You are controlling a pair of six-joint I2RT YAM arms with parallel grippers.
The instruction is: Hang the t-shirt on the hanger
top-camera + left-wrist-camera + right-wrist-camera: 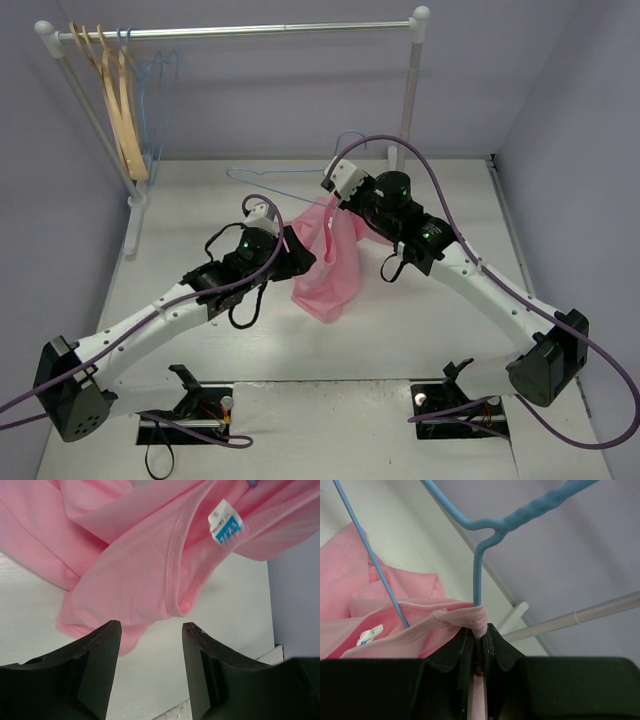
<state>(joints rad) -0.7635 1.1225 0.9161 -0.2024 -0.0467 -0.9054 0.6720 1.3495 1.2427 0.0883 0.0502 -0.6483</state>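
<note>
Only print I can spot is on the small label sewn inside the neck of the pink t-shirt. Left wrist view: label's top part is white w/ a tiny round mark, too small to read. Lower part is blue w/ white caps, approx. three letters, tilted; can't make them out for sure. Right wrist view, same label: one char on the white part, looks like "S" or poss. "5".

High rear overview, two wrist close-ups, all sharing the t-shirt
</note>
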